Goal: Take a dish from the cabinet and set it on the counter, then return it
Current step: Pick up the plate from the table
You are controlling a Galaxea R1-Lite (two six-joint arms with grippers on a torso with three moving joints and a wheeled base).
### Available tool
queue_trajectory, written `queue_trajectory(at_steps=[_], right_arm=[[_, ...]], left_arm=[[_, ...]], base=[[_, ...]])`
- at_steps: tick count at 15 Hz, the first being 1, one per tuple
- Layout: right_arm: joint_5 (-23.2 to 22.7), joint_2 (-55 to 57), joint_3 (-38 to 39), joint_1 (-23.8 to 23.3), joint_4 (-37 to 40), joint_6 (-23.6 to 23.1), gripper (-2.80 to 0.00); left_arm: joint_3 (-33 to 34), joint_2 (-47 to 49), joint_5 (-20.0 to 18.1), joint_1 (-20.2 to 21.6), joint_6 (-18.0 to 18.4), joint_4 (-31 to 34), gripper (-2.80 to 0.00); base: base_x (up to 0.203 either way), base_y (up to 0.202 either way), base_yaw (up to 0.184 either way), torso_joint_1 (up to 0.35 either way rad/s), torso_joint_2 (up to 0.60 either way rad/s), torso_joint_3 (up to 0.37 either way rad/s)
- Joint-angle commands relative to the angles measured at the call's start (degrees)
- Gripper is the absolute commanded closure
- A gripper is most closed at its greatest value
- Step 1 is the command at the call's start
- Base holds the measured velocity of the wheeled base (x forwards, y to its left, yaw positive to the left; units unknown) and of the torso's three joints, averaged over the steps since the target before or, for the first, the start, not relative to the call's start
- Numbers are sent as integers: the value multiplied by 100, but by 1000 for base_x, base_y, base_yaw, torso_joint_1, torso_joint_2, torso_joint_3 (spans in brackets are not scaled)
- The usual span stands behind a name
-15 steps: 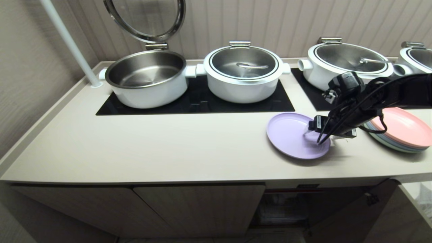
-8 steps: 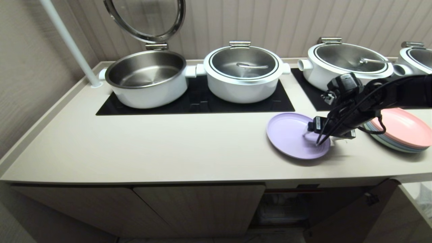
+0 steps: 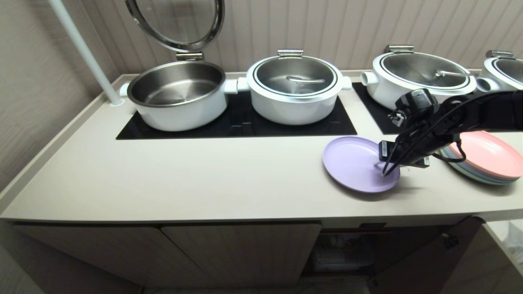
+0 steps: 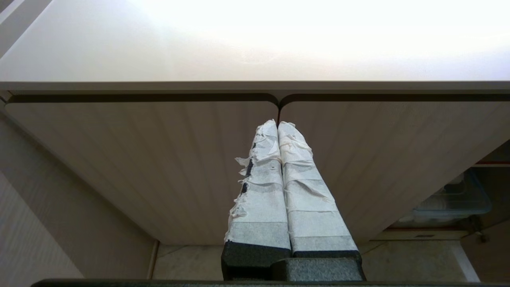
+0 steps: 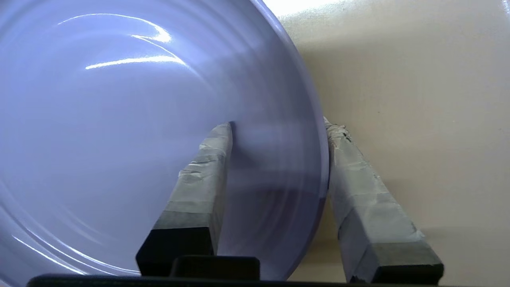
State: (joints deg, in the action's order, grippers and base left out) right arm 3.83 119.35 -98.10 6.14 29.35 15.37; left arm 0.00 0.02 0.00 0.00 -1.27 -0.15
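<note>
Lavender dish lies flat on the surface, right of frame centre in head view. Right pincer straddles its right rim: one finger inside the dish, the other outside on the surface, apart, not yet clamped. Left pincer together, parked facing the closed cabinet doors. Whether the pads touch the rim is hard to tell; the arm hides the rim in head view.

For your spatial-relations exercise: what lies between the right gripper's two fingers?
The purple plate's rim: one finger inside, the other outside over the counter, in the right wrist view.
</note>
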Motion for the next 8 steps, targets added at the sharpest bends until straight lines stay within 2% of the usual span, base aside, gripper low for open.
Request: queue_trajectory(at_steps=[1,8], right_arm=[[-5,-17,10,10,26,10,0],[4,-62,36,19,62,10,0]], left_arm=[[0,-2,0,0,-4,-2,0],[0,-2,0,0,-4,-2,0]], base=[[0,0,0,0,0,0],[0,0,0,0,0,0]])
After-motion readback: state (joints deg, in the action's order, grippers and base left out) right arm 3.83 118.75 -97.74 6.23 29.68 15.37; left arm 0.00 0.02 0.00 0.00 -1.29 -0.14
